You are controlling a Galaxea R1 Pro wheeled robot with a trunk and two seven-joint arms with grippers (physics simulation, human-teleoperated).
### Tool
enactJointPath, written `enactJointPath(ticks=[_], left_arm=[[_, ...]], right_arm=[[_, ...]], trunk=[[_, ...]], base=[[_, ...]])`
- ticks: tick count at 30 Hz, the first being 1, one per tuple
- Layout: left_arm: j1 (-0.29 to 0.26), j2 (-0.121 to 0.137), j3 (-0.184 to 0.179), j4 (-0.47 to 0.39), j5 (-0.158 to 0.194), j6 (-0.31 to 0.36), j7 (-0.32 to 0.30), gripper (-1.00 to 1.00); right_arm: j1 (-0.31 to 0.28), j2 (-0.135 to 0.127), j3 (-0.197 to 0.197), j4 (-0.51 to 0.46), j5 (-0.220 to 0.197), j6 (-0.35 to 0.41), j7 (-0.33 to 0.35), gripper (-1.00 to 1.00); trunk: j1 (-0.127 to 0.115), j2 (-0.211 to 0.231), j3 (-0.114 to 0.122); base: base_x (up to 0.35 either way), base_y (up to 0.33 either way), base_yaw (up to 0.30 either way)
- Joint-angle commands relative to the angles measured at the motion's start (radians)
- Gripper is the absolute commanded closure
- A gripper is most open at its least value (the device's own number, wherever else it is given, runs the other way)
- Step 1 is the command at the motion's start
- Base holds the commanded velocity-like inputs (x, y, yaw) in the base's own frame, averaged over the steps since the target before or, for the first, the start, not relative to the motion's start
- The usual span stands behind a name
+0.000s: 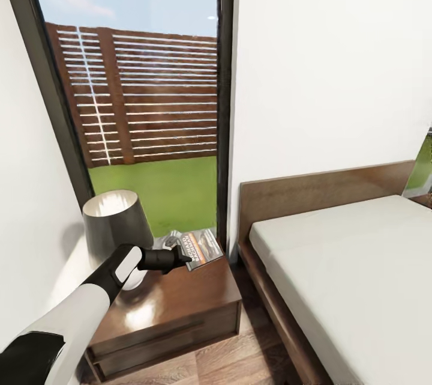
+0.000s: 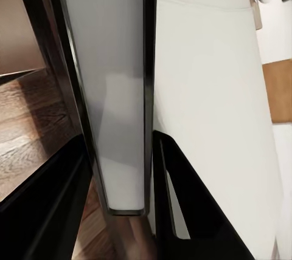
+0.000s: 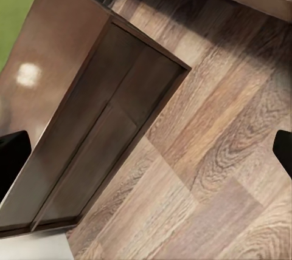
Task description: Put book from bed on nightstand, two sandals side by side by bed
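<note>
My left gripper [image 1: 182, 257] is shut on the book [image 1: 204, 247], a thick dark hardcover with white lettering. It holds the book tilted over the back right part of the nightstand [image 1: 180, 304], beside the window. In the left wrist view the book [image 2: 121, 120] appears edge-on, clamped between the two dark fingers [image 2: 194, 211]. The bed [image 1: 360, 265], with its brown frame and pale mattress, stands to the right of the nightstand. My right gripper [image 3: 146, 153] is open over the wood floor in front of the nightstand [image 3: 91, 126]. The sandals are out of view.
A grey lamp [image 1: 117, 223] stands on the left part of the nightstand top, close to my left forearm. A tall dark-framed window [image 1: 223, 103] rises behind it. A narrow strip of plank floor [image 1: 252, 343] separates nightstand and bed.
</note>
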Motion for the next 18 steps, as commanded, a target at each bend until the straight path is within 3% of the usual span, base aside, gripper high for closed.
enactJointPath(ticks=[1,18], left_arm=[[-0.001,0.001,-0.004,0.0,-0.001,0.0,-0.005,1.0],[-0.001,0.002,-0.004,-0.001,-0.001,0.0,-0.005,1.0]], right_arm=[[-0.001,-0.001,0.008,0.001,-0.011,-0.006,0.002,-1.0],[-0.001,-0.001,0.008,0.001,-0.011,-0.006,0.002,-1.0]], trunk=[[0.0,-0.001,-0.001],[0.0,-0.001,-0.001]], base=[[0.0,0.06,-0.033],[0.0,0.029,-0.007]])
